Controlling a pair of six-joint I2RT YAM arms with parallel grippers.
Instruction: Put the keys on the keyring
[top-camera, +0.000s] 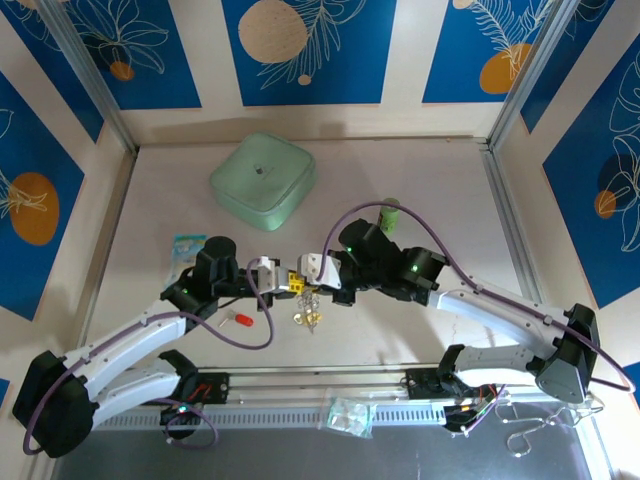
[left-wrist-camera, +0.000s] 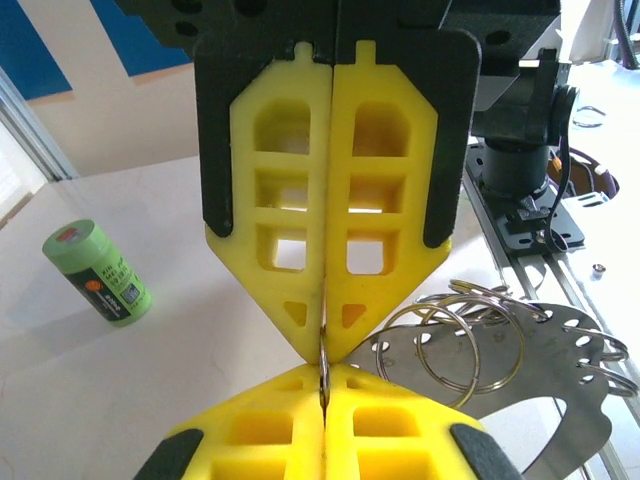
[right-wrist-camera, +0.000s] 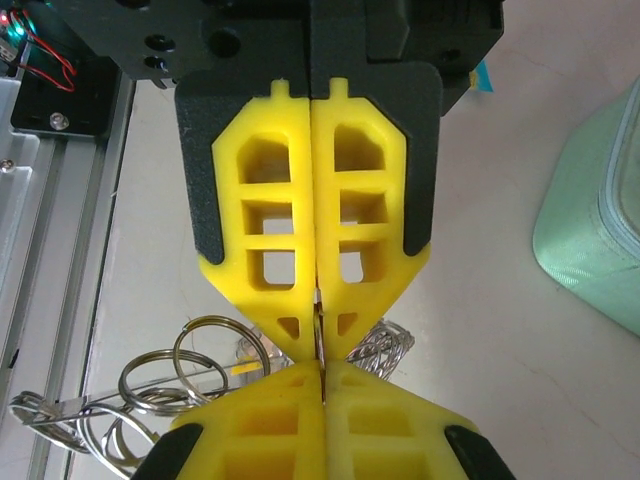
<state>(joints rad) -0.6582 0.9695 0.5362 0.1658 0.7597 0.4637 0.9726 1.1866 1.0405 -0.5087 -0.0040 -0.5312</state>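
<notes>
The left gripper (left-wrist-camera: 323, 380) and the right gripper (right-wrist-camera: 322, 378) meet tip to tip over the middle of the table (top-camera: 430, 335), each with its yellow fingers pressed fully together on the same thin metal loop (left-wrist-camera: 324, 352), seen edge-on in the seam between them. A cluster of split rings (left-wrist-camera: 465, 340) and a perforated metal plate (left-wrist-camera: 570, 385) hang from that loop at 6 o'clock of the tips and crowd the space just under the fingers. In the right wrist view what looks like the beaded keyring (right-wrist-camera: 385, 345) sags just beside the tips at 3 o'clock, partly hidden behind the fingers. The red-headed key (top-camera: 240, 320) lies loose on the table at 8 o'clock of the meeting point, apart from the bunch, with the left arm's purple cable (top-camera: 262, 338) curving close beside it. The yellow-headed key cannot be made out with certainty. A pale green zippered case sits at 11 o'clock, a green cylinder (top-camera: 390, 215) at 2 o'clock behind the right wrist, and a teal packet (top-camera: 188, 247) at 9 o'clock.
</notes>
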